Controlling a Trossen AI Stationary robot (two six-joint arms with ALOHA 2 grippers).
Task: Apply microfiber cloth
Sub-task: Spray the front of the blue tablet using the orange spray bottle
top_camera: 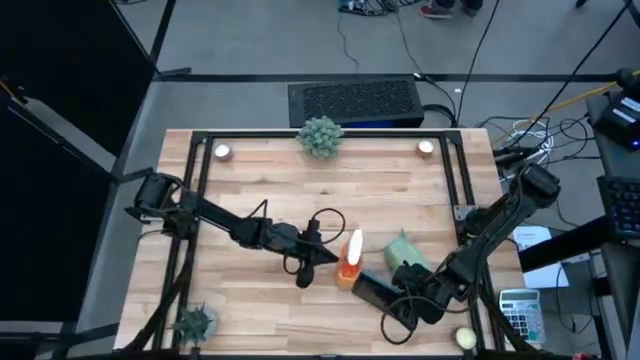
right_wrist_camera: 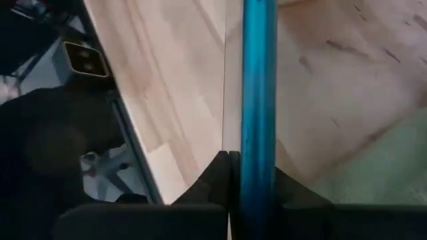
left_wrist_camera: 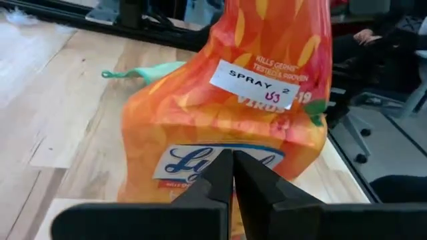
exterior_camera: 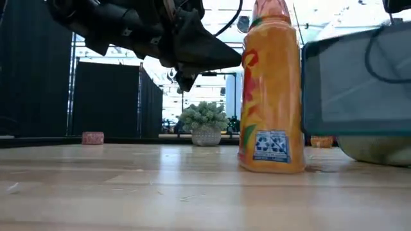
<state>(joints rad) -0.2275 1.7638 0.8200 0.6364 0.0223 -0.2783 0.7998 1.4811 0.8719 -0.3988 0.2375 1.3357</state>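
The left tool [top_camera: 330, 256] is hovering above the bench [top_camera: 260, 190] just beside the orange spray bottle [top_camera: 349, 257], its two dark fingers [left_wrist_camera: 213, 183] pressed together with nothing between them; in the left wrist view the bottle's orange label is filling the space right in front of those closed fingers. In the low view the bottle [exterior_camera: 271, 90] is standing upright on the wood, and the left arm is hanging over the bench beside it without touching the surface. The right tool [top_camera: 400, 300] is sitting near the front right part of the bench, clamped on the edge of a phone [top_camera: 372, 290], which the right wrist view is showing as a thin blue-edged slab [right_wrist_camera: 259, 100] running upward from between the fingers [right_wrist_camera: 217, 177]. In the low view the phone [exterior_camera: 356, 83] is appearing as a large grey pane raised above the wood, to the right of the bottle. The cloth [top_camera: 403, 247] is lying on the bench just behind the right tool and to the right of the bottle, close to the phone; a pale green corner of it [left_wrist_camera: 150, 70] is peeking out past the bottle in the left wrist view, and a green patch [right_wrist_camera: 373, 160] is showing beside the phone in the right wrist view. Nothing is gripping the cloth. A spiky plant [top_camera: 320, 135] is standing at the far edge of the bench and another [top_camera: 195, 322] near the front left corner.
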